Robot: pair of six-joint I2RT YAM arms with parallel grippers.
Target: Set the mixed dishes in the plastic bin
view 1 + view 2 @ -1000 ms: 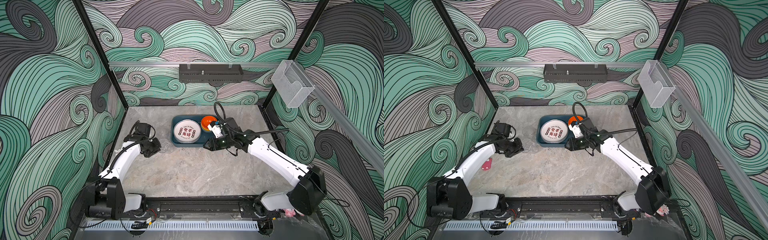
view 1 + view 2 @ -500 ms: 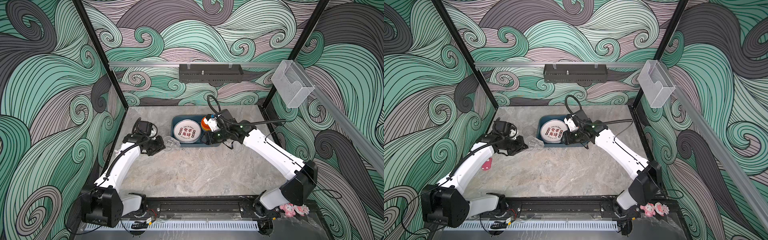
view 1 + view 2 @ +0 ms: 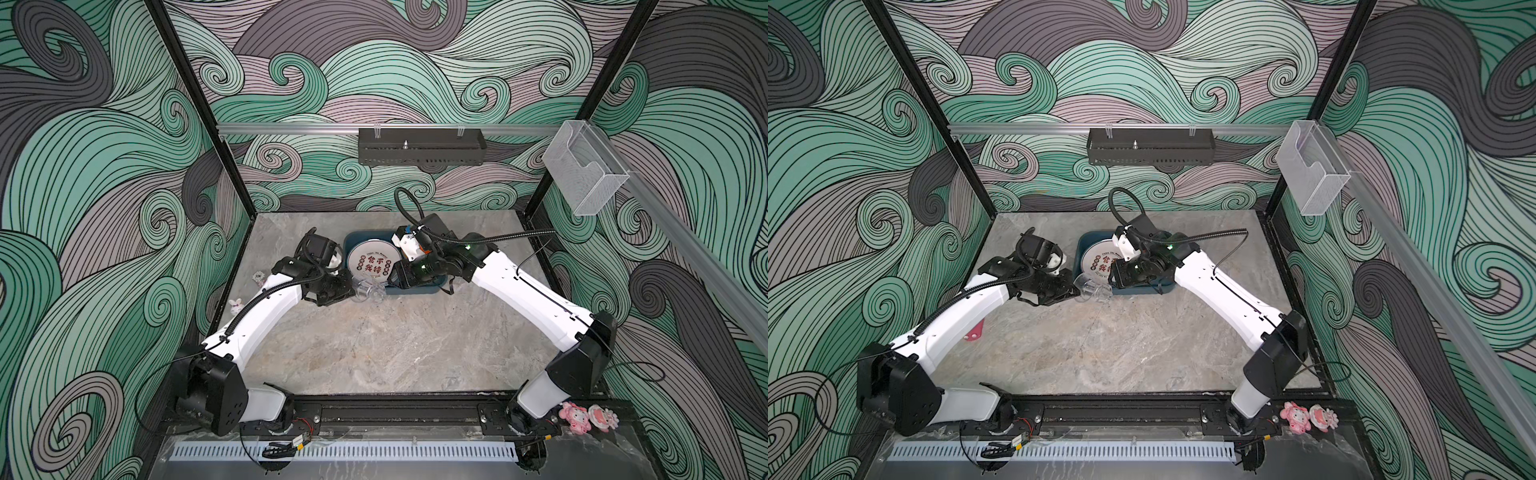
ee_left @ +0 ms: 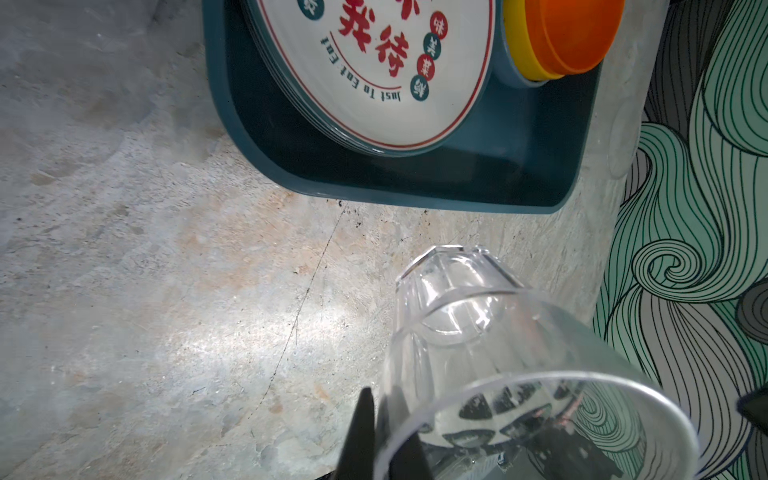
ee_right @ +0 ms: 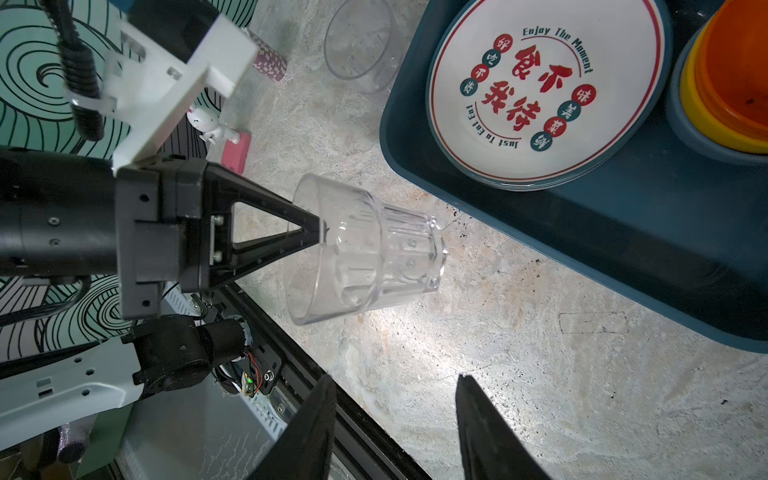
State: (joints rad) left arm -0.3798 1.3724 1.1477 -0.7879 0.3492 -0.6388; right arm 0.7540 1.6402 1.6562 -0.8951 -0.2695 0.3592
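Far out at 9 o'clock a white rabbit figurine stands by the wall. Moving in, the left gripper has its fingers pinching the rim wall of a clear tumbler, one finger inside the mouth and one outside. The glass is tipped on its side with its base pointing at the plastic bin, just off the bin's 7 o'clock corner and over bare table. A second tumbler stands upright on the table beside the bin. Inside the bin, the stacked plates fill the 9 o'clock half, with the bowls nested at their 3 o'clock. Over the bin's 6 o'clock edge, the right gripper hangs with fingers spread and nothing between them
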